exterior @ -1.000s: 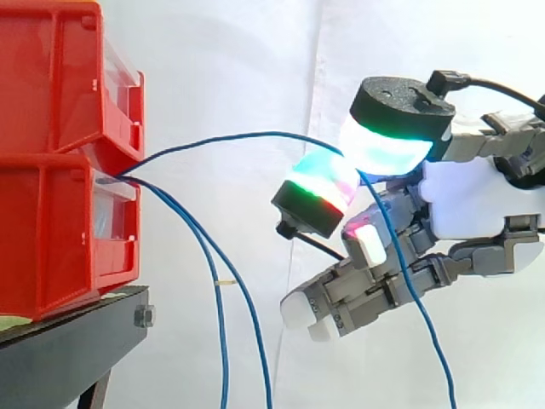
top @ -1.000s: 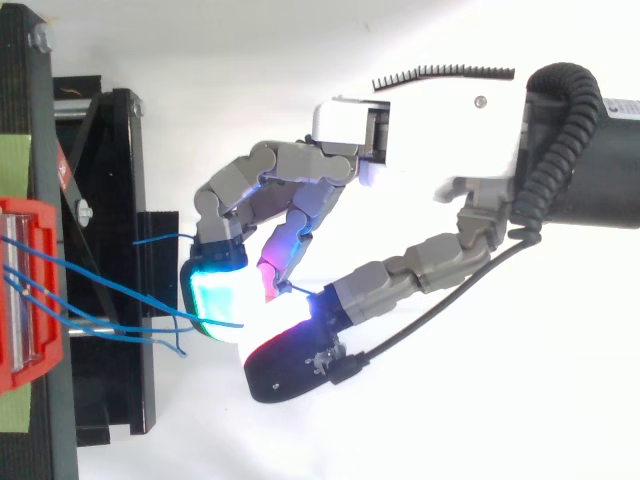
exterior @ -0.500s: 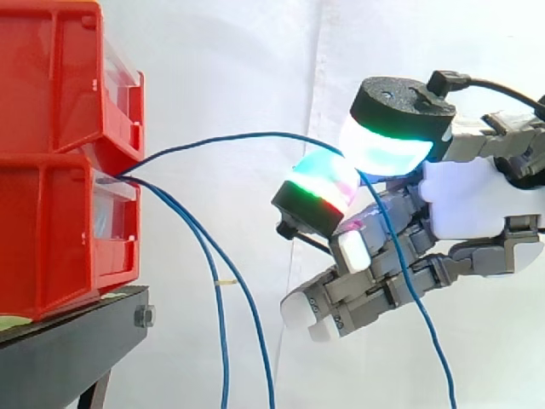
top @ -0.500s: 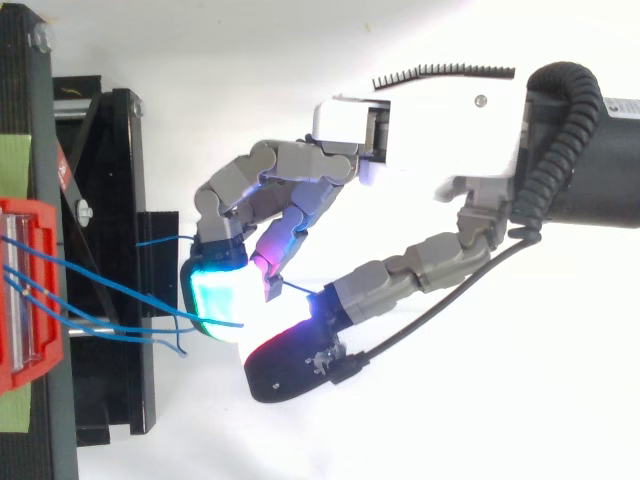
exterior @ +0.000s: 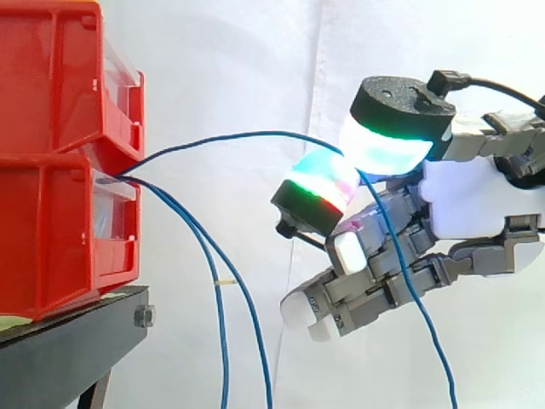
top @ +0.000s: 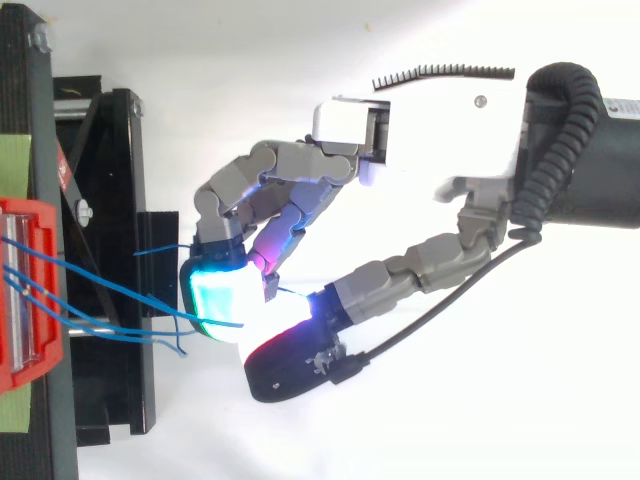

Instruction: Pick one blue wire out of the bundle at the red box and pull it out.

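Blue wire [exterior: 238, 135]: comes out at the red box's [exterior: 51, 239] right edge, arcs right into the robot hand [exterior: 477, 204], then hangs down past it.
Bundle: two more wires [exterior: 221, 341] droop from the same spot, well apart from the grasp.
Handling: probably light, limp and slick, so it may slide through a loose pinch.
Hold: squarely between the glowing pads [exterior: 387, 149], at the arc's right end.
Robot hand: fingers curled, clamped on the wire.
Change: one inner finger is slightly farther from the hanging wire than a second ago, while the pads and the arc are unmoved.
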